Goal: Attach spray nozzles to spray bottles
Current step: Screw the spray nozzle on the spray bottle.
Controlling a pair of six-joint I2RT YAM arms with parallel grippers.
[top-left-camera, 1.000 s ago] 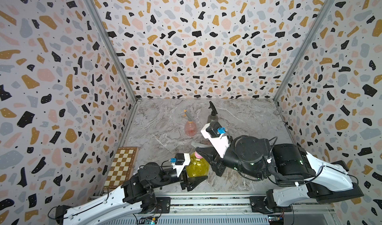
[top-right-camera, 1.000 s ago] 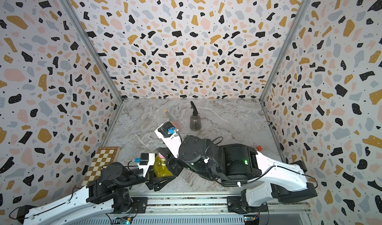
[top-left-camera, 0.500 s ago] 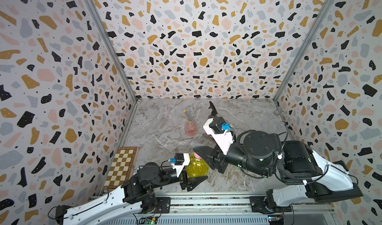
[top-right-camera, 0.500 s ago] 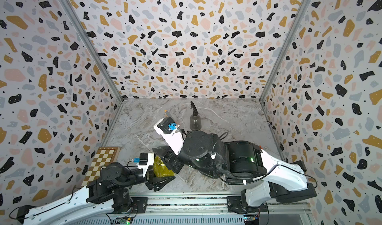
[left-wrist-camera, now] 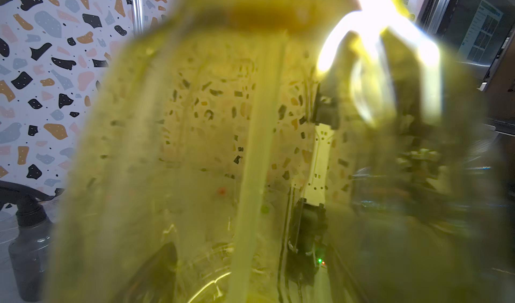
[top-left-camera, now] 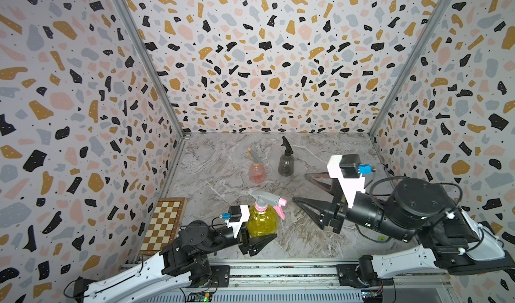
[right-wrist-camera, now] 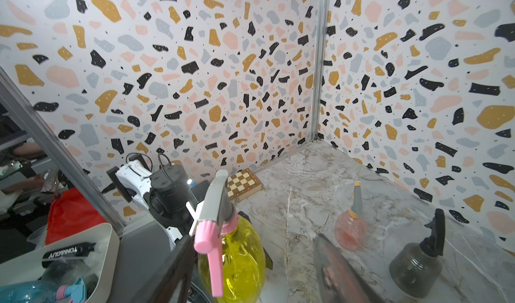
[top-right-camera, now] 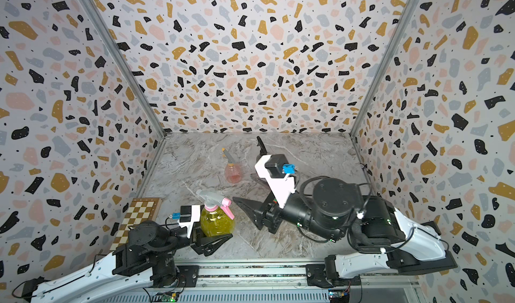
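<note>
"TONI&GUY", upside down, on a black tube [right-wrist-camera: 71, 252] in a white bin [right-wrist-camera: 107, 255]

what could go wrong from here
1. The right fingers stand open, clear of the nozzle on the yellow bottle. Whether the nozzle is screwed tight cannot be seen, so it may sit loose.
2. Only the left fingers grip that bottle, and opening them abruptly could tip it.
3. The right fingers are near the yellow bottle, so a careless swing could knock it.
</note>
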